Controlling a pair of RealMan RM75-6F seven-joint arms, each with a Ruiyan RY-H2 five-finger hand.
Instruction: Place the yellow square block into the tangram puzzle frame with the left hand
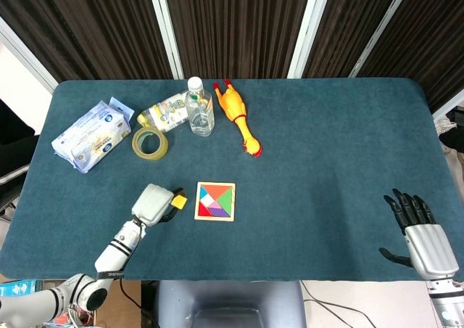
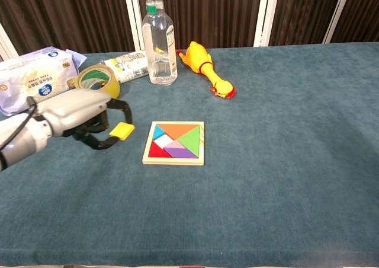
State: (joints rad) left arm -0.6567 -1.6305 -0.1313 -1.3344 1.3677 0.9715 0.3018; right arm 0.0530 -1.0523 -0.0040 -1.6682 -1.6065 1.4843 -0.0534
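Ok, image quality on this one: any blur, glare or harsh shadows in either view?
Head view: even light, sharp across the table, only a faint shadow beside the rubber chicken. Chest view: crisp on the puzzle frame; small highlights on the water bottle; slight motion blur on the left robot hand and the yellow block in it.
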